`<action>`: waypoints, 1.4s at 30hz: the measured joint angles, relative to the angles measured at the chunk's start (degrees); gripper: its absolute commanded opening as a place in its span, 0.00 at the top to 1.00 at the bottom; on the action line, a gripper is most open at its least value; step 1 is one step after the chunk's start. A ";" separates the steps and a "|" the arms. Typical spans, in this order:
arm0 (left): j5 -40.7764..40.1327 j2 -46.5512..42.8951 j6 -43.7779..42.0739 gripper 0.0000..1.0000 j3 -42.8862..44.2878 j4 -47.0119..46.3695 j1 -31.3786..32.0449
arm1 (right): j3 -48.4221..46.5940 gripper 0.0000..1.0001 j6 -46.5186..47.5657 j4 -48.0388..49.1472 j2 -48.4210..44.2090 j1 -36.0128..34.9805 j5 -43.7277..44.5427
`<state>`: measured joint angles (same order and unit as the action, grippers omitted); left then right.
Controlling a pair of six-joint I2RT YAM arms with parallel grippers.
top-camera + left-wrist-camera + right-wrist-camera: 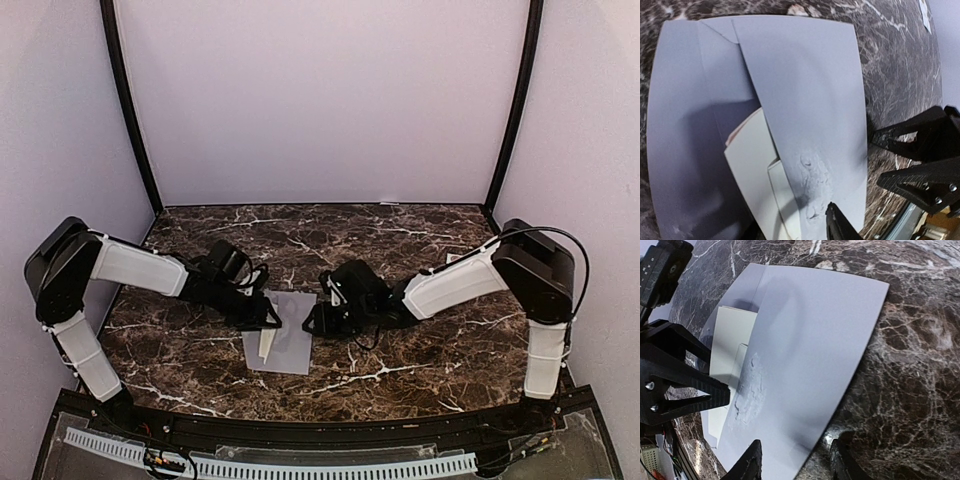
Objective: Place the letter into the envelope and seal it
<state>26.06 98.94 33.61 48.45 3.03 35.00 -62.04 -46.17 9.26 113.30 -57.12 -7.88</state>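
Note:
The grey-lavender envelope [288, 338] lies flat on the marble table [420, 340] between the two arms. It also shows in the left wrist view [805, 90] and the right wrist view [810, 340]. A white folded letter [752, 170] sticks out from under its upper panel; it shows in the top view [266, 344] and the right wrist view [727, 345] too. My left gripper [272, 320] is over the envelope's middle, one fingertip [839, 225] on the crinkled panel, the other hidden. My right gripper [795, 465] is open, straddling the envelope's right edge.
A small white sticker sheet [452, 258] lies on the table behind the right arm, and also shows in the left wrist view [925, 15]. The right gripper's open fingers [910, 160] appear just beside the envelope. Pale walls enclose the table on three sides.

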 measured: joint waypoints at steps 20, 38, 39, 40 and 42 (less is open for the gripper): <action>-9.27 -6.91 -5.42 0.47 3.41 14.10 0.02 | 2.82 0.60 -0.07 -1.84 -4.98 -0.28 1.62; -11.50 -3.72 -6.32 0.57 3.23 13.38 0.02 | -0.02 0.67 -0.26 -1.36 -0.11 -1.46 -1.40; -11.76 -3.61 -6.40 0.57 3.15 13.33 0.02 | -0.26 0.67 -0.26 -1.22 0.15 -1.46 -1.40; -11.91 -3.48 -6.45 0.58 3.13 13.33 0.02 | -0.57 0.67 -0.26 -1.09 0.44 -1.46 -1.46; -12.04 -3.23 -6.45 0.60 3.04 13.20 0.02 | -1.16 0.69 -0.24 -1.03 0.96 -1.46 -1.60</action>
<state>14.02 95.70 27.16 51.48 16.23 35.03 -63.20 -46.41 8.23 114.26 -58.59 -9.47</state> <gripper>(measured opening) 0.426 0.329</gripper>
